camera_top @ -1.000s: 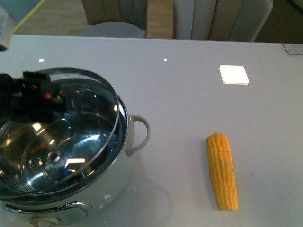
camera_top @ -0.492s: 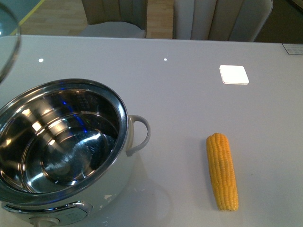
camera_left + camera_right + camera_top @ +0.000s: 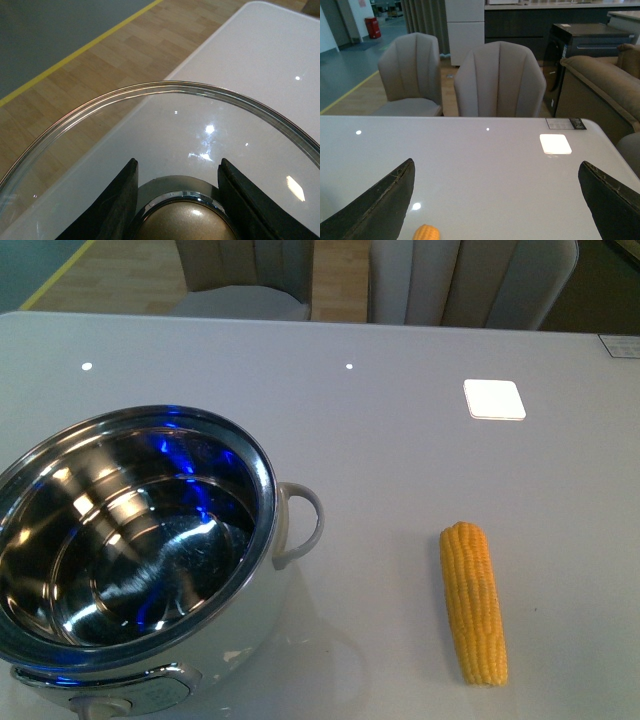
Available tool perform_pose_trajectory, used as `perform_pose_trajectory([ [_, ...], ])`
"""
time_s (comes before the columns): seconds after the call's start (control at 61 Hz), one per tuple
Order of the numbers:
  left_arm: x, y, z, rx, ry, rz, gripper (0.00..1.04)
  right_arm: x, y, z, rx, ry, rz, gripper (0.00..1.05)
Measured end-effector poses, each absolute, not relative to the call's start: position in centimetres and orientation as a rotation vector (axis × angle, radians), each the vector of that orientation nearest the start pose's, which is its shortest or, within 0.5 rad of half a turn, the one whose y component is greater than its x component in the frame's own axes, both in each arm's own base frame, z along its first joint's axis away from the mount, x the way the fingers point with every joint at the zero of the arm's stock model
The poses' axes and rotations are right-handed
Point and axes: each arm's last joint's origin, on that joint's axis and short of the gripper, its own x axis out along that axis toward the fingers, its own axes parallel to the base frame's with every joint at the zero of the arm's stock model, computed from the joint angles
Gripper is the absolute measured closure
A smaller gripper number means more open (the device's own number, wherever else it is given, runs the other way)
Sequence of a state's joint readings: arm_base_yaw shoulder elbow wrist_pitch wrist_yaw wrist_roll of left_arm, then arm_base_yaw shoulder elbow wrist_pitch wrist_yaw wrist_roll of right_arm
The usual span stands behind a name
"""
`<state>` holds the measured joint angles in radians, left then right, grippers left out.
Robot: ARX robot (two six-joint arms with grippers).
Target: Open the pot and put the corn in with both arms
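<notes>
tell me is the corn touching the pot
Apart: front view shows bare table between the corn and the pot.

Pot (image 3: 250,625): large, round, white outer body, shiny steel bowl and rim, white loop handle (image 3: 316,522) at its side. Upright on the table (image 3: 400,460), open, blue and white glints inside. Outside both wrist views, so place relative to the fingers not tellable.

Glass lid (image 3: 170,86): off the pot, clamped by its brass-toned knob (image 3: 182,222) between the left fingers (image 3: 120,200).

Corn (image 3: 473,602): one yellow tapered cob, lying flat on the table, well apart from the pot. One end visible between the wide-spread right fingers (image 3: 380,200), nearer one of them, touching neither.
</notes>
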<state>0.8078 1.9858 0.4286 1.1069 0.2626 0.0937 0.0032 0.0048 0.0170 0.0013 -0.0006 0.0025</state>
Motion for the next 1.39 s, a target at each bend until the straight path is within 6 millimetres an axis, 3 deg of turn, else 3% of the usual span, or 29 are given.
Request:
perform_pose_trajectory([
  [0.18, 20.1, 18.4, 2.9, -0.142, 0.451, 0.477, 0.63, 9.7, 0.0, 16.9, 0.003, -0.014, 0.003, 0.09],
  [0.361, 21.9, 18.2, -0.1, -0.131, 0.494, 0.473, 0.63, 9.7, 0.0, 16.9, 0.002, -0.014, 0.003, 0.09],
  [0.738, 27.6, 18.9, -2.2, -0.102, 0.451, 0.419, 0.63, 9.7, 0.0, 16.9, 0.003, -0.014, 0.003, 0.09],
  [0.934, 28.2, 19.0, -4.4, -0.108, 0.483, 0.421, 0.63, 9.7, 0.0, 16.9, 0.003, -0.014, 0.003, 0.09],
  [1.295, 28.2, 19.0, -5.2, -0.086, 0.492, 0.405, 0.63, 9.7, 0.0, 16.9, 0.003, -0.014, 0.004, 0.09],
  [1.393, 28.2, 19.0, -5.2, -0.082, 0.499, 0.396, 0.48, 9.7, 0.0, 16.9, 0.003, -0.014, 0.003, 0.09],
])
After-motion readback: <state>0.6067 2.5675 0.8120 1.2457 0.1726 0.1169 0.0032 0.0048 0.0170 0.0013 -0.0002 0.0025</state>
